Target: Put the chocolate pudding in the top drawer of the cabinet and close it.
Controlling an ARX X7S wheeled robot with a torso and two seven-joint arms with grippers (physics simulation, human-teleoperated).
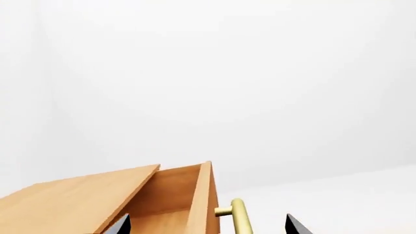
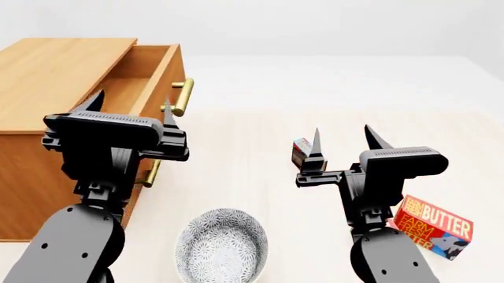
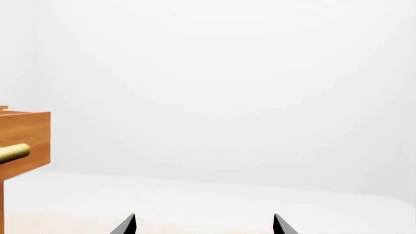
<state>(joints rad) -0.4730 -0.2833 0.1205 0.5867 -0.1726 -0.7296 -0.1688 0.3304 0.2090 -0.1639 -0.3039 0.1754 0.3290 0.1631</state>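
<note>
The cabinet [image 2: 55, 65] stands at the left, and its top drawer [image 2: 156, 68] is pulled open, brass handle [image 2: 183, 97] facing the table. My left gripper [image 2: 132, 105] hovers open over the drawer's front part, holding nothing. In the left wrist view the drawer [image 1: 202, 200] and its handle [image 1: 240, 217] show between the spread fingertips of that gripper [image 1: 208, 226]. The chocolate pudding [image 2: 300, 152] stands on the table, partly hidden behind a finger of my right gripper [image 2: 342, 132], which is open and empty. The right wrist view shows only that gripper's [image 3: 203, 225] tips and the cabinet's edge [image 3: 26, 141].
A patterned bowl [image 2: 221, 246] sits near the front between my arms. A red-orange butter box [image 2: 435, 227] lies at the right front. The lower drawer's handle [image 2: 150, 174] shows below my left gripper; that drawer is shut.
</note>
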